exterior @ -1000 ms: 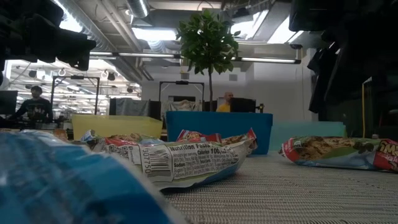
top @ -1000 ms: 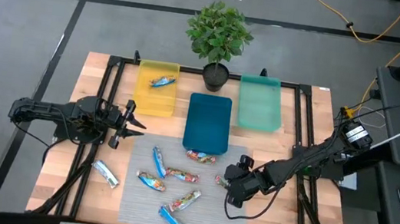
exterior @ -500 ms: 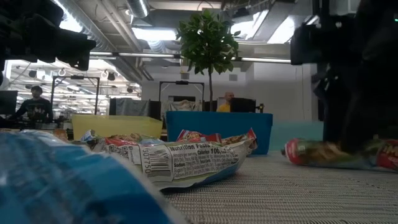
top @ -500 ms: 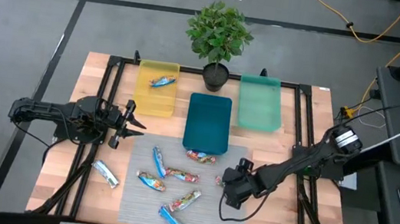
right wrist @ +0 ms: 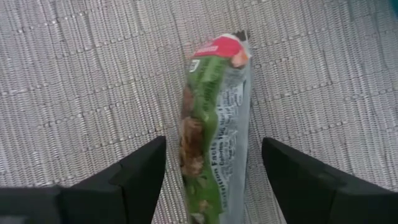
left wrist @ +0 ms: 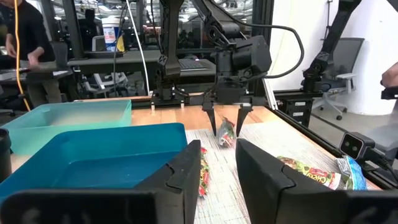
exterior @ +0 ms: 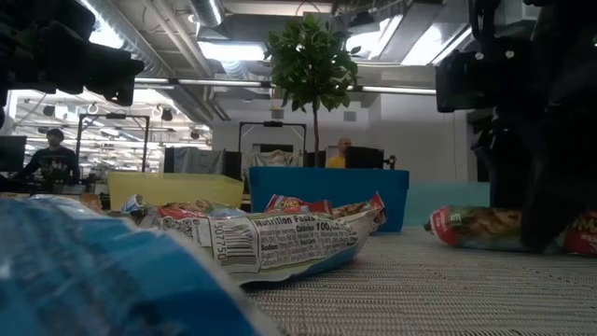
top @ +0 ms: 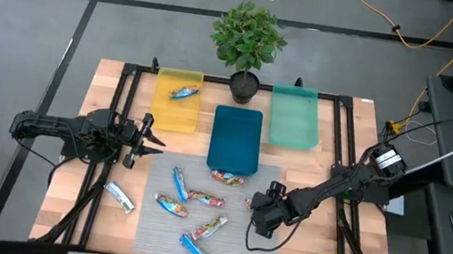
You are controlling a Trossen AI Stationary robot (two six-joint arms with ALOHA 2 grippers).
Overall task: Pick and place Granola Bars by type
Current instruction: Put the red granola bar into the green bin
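A wooden table [top: 67,203] fills the middle of the high view, with a grey mat [top: 233,246] at lower centre. At right of centre, the right gripper [top: 253,203] straddles a green-and-red granola bar [right wrist: 211,124] on the mat, fingers spread. At left, the left gripper [top: 154,141] hovers partly spread, holding nothing.

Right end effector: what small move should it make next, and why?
Probably close on the bar. The right end effector is open and low over the mat, one finger on each side of the bar, which lies lengthwise in the gap.
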